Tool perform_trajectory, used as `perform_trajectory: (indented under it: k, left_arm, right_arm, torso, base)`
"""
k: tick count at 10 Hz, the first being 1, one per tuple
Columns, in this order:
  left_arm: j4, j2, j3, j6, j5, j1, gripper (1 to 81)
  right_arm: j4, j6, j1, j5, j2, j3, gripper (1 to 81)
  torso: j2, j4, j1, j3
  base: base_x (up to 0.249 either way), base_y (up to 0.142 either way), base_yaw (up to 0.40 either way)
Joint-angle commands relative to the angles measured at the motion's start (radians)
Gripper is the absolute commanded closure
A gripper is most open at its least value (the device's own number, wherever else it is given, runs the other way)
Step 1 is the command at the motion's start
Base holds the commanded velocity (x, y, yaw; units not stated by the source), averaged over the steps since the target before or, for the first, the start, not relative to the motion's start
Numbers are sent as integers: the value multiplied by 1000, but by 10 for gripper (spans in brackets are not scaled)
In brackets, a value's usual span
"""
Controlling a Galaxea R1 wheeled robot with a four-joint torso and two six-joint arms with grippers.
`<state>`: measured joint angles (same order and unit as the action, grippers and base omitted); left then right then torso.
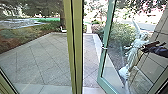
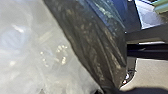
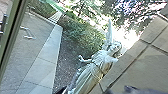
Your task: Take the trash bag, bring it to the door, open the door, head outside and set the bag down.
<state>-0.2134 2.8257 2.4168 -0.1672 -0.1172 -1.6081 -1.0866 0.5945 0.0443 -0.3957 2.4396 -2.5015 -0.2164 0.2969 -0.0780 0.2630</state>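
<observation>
Trash bag (image 2: 92, 47), open door (image 1: 107, 30), paving (image 1: 42, 60)

Right arm (image 1: 161, 51): near black with a blue-violet cast, rounded in outline
Right end effector (image 1: 144, 48): dark brown to black, narrow and angular, slimmer than the sleeve-like section behind
Flat bar in the left wrist view (image 2: 147, 36): grey-brown, straight-edged, paler along one strip
Black bar beside it (image 2: 152, 54): bluish sheen in a thin streak
Rounded part in the right wrist view (image 3: 133, 90): dark, muted purple-grey
</observation>
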Motion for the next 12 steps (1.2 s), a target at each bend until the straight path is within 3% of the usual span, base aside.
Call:
perform_trajectory:
  k: [1,4,7,9,12]
  left_arm:
    - [-3,-9,-13,-2,67,13,811]
    - [-3,-9,-15,-2,67,12,811]
    - [-1,-8,-16,-2,67,12,811]
    - [-1,-8,-16,-2,67,10,811]
    - [2,-5,-16,-3,65,10,811]
  right_arm:
    - [-58,5,-157,-138,-75,-74,10]
    - [-38,5,-165,-138,-74,-68,10]
    - [91,5,-184,-178,-41,-14,10]
    - [243,5,-177,-272,-8,72,10]
    - [535,-15,-134,-397,0,208,10]
  torso:
    - [0,0,0,0]
    - [0,0,0,0]
    - [0,0,0,0]
    - [0,0,0,0]
    - [0,0,0,0]
  base:
    - [0,0,0]
    - [0,0,0]
    - [0,0,0]
    - [0,0,0]
    - [0,0,0]
